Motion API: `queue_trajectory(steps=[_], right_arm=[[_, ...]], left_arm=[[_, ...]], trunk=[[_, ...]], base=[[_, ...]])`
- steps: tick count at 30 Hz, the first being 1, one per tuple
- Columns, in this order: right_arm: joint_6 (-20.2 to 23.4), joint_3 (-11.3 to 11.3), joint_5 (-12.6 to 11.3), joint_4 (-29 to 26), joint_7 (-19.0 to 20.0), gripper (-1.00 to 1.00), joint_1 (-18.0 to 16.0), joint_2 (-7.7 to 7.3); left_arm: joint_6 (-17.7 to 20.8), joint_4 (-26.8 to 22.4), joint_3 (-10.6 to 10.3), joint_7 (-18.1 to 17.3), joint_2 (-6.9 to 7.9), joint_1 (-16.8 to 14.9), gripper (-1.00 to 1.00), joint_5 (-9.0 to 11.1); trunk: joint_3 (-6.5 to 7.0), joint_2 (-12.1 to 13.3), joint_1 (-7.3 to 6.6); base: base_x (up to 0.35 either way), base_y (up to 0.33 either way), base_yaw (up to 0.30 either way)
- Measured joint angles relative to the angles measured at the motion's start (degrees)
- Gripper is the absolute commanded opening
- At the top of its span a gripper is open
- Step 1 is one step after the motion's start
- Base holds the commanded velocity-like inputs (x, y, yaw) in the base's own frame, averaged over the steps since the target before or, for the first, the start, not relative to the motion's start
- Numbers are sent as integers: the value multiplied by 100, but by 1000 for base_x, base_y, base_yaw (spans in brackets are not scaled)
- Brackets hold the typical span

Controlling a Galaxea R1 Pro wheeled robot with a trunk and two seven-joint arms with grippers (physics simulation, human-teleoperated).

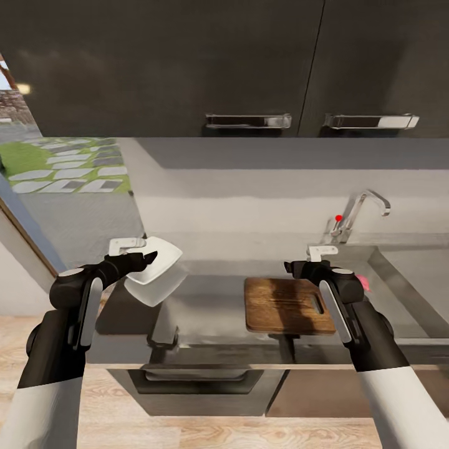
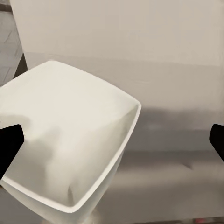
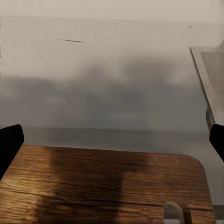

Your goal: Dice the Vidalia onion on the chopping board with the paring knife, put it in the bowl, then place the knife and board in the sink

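With both sets of jaws spread, I'd take the stiff, heavy-looking chopping board [image 1: 288, 305] by its edge beside the handle slot.

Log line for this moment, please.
left gripper: open, at bowl | right gripper: open, over board | onion: in sink

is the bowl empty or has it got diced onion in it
Empty: the left wrist view looks into the bowl and shows only bare white inside, no cubes.
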Motion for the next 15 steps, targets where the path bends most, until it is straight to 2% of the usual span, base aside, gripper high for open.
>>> queue_trajectory(steps=[9, 15], right_arm=[[0, -4, -1, 1, 0, 100, 0, 0], [1, -3, -2, -2, 0, 100, 1, -1]], left_arm=[[-1, 0, 0, -2, 0, -1, 100, -1], [-1, 2, -1, 1, -1, 0, 100, -1]], trunk=[[0, 0, 0], [0, 0, 0]], base=[[2, 6, -19], [0, 0, -213]])
